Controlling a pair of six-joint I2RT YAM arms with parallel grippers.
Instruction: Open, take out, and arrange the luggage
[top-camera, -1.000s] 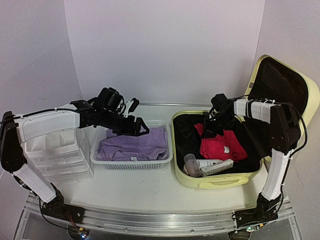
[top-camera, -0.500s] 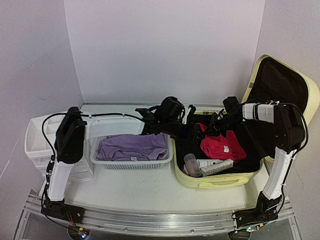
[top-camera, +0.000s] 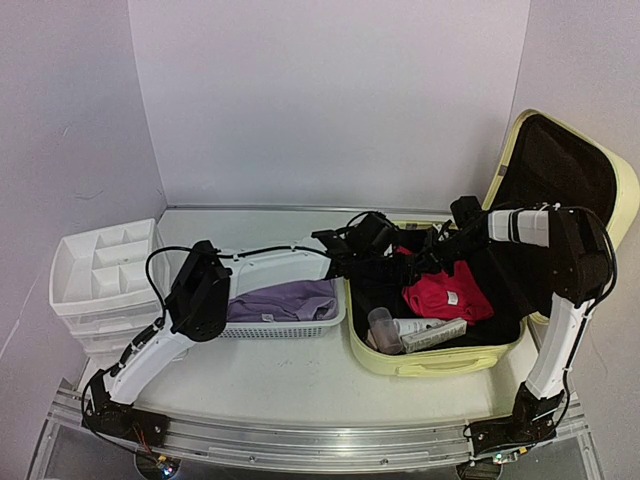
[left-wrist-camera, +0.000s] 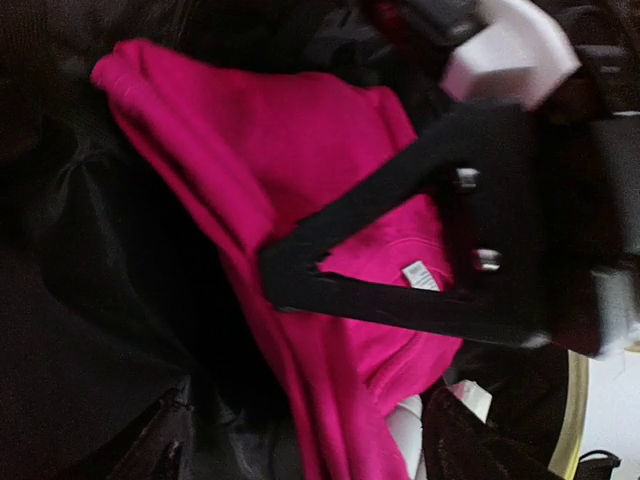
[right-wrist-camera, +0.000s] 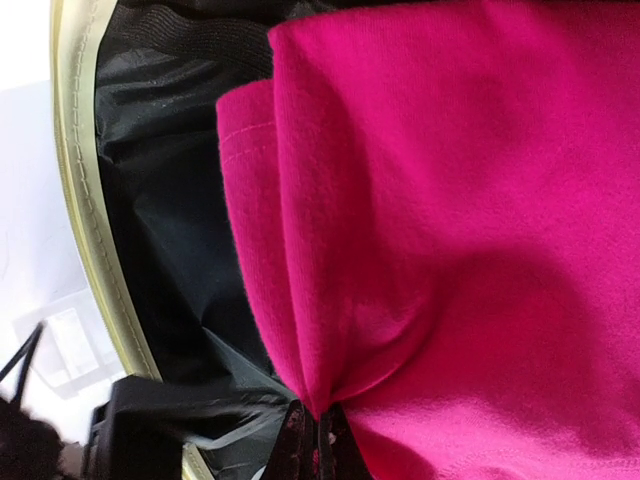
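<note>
The luggage (top-camera: 430, 362) was seen lying open on the right part of the tabletop (top-camera: 280, 385), with its lid standing up at the right. In the top view both arms were seen stretched over it, but the jaws could not be judged there. In the right wrist view the right gripper (right-wrist-camera: 312, 432) was found closed on a pinched fold of the pink garment (right-wrist-camera: 450, 200). In the left wrist view the left gripper (left-wrist-camera: 285, 278) was held open just above the same garment. Only in the top view was a white basket (top-camera: 270, 330) with purple cloth (top-camera: 285, 298) shown, just beside the luggage.
</note>
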